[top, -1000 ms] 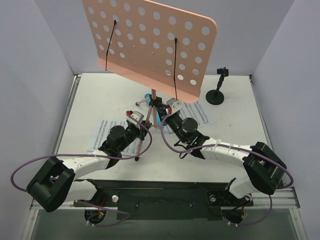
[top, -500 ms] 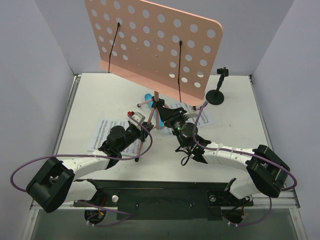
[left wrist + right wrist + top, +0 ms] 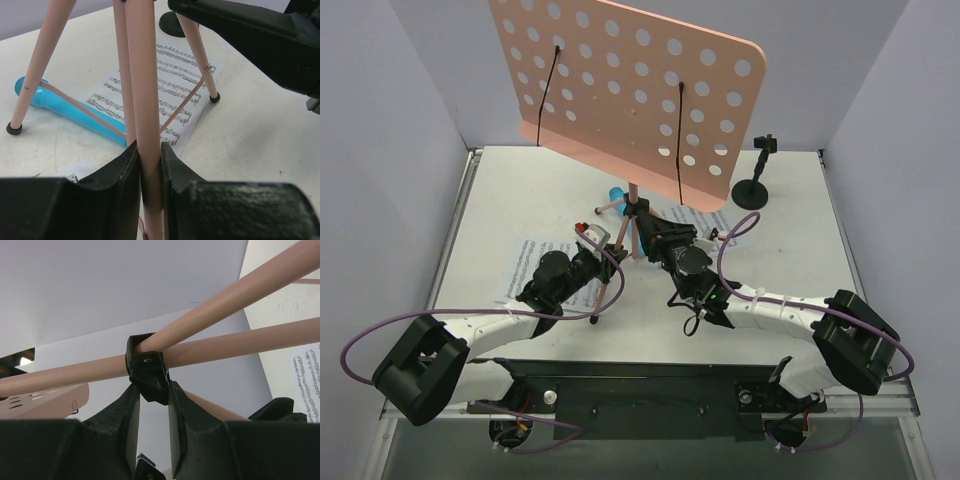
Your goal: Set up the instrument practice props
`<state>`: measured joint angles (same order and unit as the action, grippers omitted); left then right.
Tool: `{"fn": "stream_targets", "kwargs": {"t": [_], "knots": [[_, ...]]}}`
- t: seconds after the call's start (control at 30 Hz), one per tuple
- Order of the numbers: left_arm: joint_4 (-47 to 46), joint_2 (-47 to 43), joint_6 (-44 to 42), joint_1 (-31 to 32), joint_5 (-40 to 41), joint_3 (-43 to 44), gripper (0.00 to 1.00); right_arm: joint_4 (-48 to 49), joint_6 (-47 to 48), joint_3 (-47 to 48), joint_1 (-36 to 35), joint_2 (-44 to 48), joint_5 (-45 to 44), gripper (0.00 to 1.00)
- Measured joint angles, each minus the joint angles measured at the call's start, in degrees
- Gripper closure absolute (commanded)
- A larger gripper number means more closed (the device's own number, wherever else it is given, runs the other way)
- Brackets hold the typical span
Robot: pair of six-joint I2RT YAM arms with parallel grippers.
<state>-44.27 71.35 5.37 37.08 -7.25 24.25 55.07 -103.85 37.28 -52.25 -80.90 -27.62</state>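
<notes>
Music stand [image 3: 630, 95] stands mid-table on its tripod. Left gripper [image 3: 150, 162] clamped on near leg. Right gripper [image 3: 150, 395] clamped on black leg hub [image 3: 146, 367]. Microphone [image 3: 75, 107] lies flat between legs, beyond left jaws, so left arm nearer. Mic stand [image 3: 752, 190] well apart, far right.

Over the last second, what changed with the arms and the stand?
The right pincer turned at the wrist by the music stand, and its jaws now pinch the black hub. The stand's pink desk shifted slightly right. The left pincer stayed clamped on a stand leg. The microphone, mic stand and left-hand sheet did not move.
</notes>
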Motion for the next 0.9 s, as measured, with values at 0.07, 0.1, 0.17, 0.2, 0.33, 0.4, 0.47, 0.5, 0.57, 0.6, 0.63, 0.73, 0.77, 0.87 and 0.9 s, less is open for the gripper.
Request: {"fn": "stream_targets", "kwargs": {"t": [0.07, 0.1, 0.17, 0.2, 0.33, 0.4, 0.47, 0.5, 0.57, 0.6, 0.63, 0.73, 0.77, 0.87, 0.9], "knots": [[0.0, 0.0, 0.0, -0.1, -0.1, 0.0, 1.0, -0.2, -1.6, 0.0, 0.0, 0.0, 0.0, 1.0], [0.0, 0.0, 0.0, -0.1, -0.2, 0.0, 1.0, -0.4, -2.1, 0.0, 0.0, 0.1, 0.0, 0.98], [0.0, 0.0, 0.1, -0.1, -0.4, 0.0, 1.0, -1.2, -2.9, 0.0, 0.0, 0.6, 0.0, 0.7], [0.0, 0.0, 0.1, -0.1, -0.7, 0.0, 1.0, -1.8, -2.6, -0.1, 0.0, 1.0, 0.0, 0.51], [0.2, 0.0, 0.1, -0.1, -1.2, 0.0, 1.0, -2.2, 1.6, -4.1, 1.4, 5.5, 0.0, 0.21], [0.2, 0.0, 0.1, -0.1, -1.1, 0.0, 1.0, -2.3, 6.8, -7.2, 3.8, 8.6, 0.4, 0.21], [0.3, -0.1, 0.2, -0.1, -1.2, 0.0, 1.0, -2.7, 14.7, -10.3, 6.1, 12.4, 1.2, 0.22], [0.3, -0.1, 0.2, -0.1, -1.2, 0.0, 1.0, -3.0, 19.2, -11.4, 7.0, 14.2, 1.6, 0.25], [0.3, -0.1, 0.2, -0.1, -1.2, 0.0, 1.0, -3.8, 30.9, -13.2, 8.1, 18.7, 3.5, 0.3], [0.3, -0.1, 0.2, -0.1, -1.2, 0.0, 1.0, -4.3, 37.7, -13.4, 8.1, 20.9, 5.3, 0.32], [0.3, -0.1, 0.2, -0.1, -1.2, 0.0, 1.0, -4.5, 44.9, -13.4, 8.0, 22.7, 7.5, 0.32], [0.3, -0.1, 0.2, -0.2, -1.2, 0.0, 1.0, -7.4, 67.3, -12.5, 7.6, 26.1, 16.2, 0.29], [0.3, -0.1, 0.2, -0.2, -1.2, 0.0, 1.0, -9.0, 75.4, -12.0, 7.2, 26.3, 19.1, 0.28], [0.3, -0.1, 0.2, -0.2, -1.2, 0.0, 1.0, -13.5, 96.9, -11.7, 4.1, 25.7, 24.6, 0.25], [0.3, -0.1, 0.2, -0.2, -1.2, 0.0, 1.0, -14.3, 103.7, -11.9, 3.1, 25.0, 25.6, 0.26]]}}
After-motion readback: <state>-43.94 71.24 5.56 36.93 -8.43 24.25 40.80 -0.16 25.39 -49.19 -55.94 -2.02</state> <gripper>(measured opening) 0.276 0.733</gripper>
